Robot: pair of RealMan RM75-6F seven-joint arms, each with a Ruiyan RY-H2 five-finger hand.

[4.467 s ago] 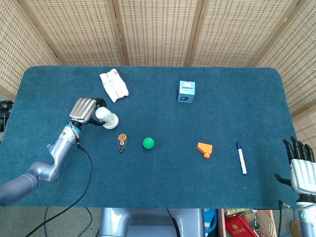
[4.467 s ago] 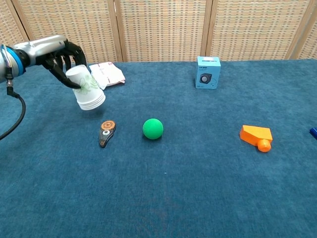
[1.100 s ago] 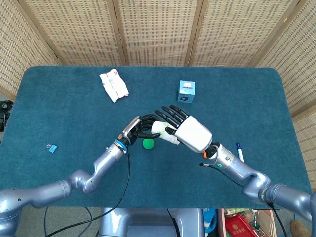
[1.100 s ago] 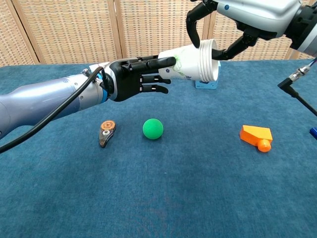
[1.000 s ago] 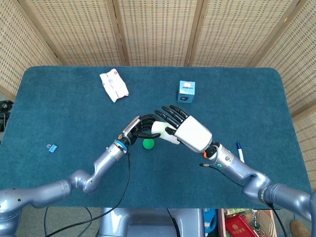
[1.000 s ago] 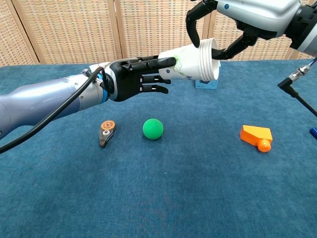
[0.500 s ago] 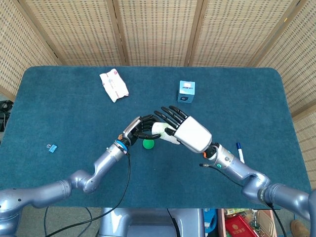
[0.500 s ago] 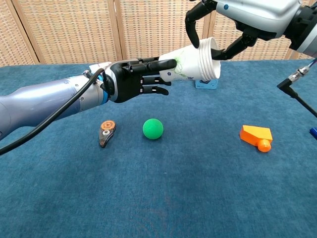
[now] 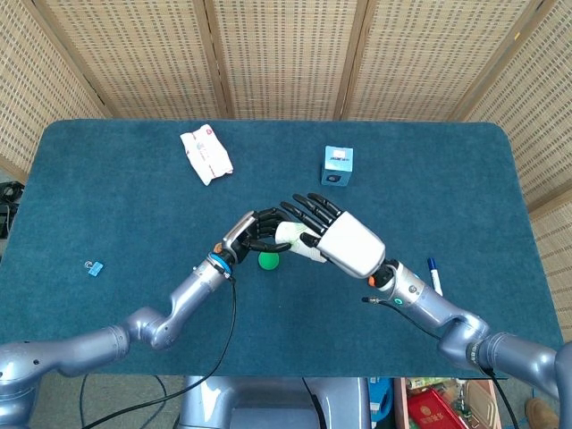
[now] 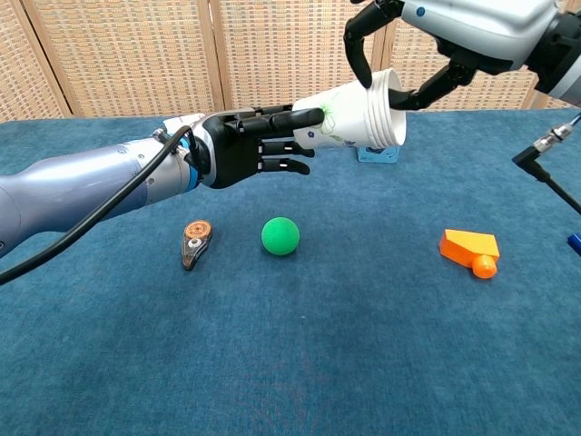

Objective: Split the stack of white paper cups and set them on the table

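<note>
The stack of white paper cups point(image 10: 352, 118) lies sideways in the air above the table's middle, rims pointing right. My left hand point(image 10: 247, 145) grips its bottom end with dark fingers. My right hand point(image 10: 434, 36) comes from above, and its fingers point(image 10: 359, 47) curl around the rim end of the stack. In the head view the right hand point(image 9: 345, 241) covers only part of the rim end, and the left hand point(image 9: 253, 231) meets it from the left. No gap shows between the cups.
Under the hands lies a green ball point(image 10: 280, 235), with a small brown tool point(image 10: 194, 243) to its left. An orange piece point(image 10: 469, 250), a pen point(image 9: 435, 277), a blue box point(image 9: 337, 165), a white packet point(image 9: 206, 153) and a blue clip point(image 9: 92, 267) lie around the table.
My left hand carried the cups from the table's left to the middle, and the right hand came in and took the rim end. Over the last second the hands barely shifted.
</note>
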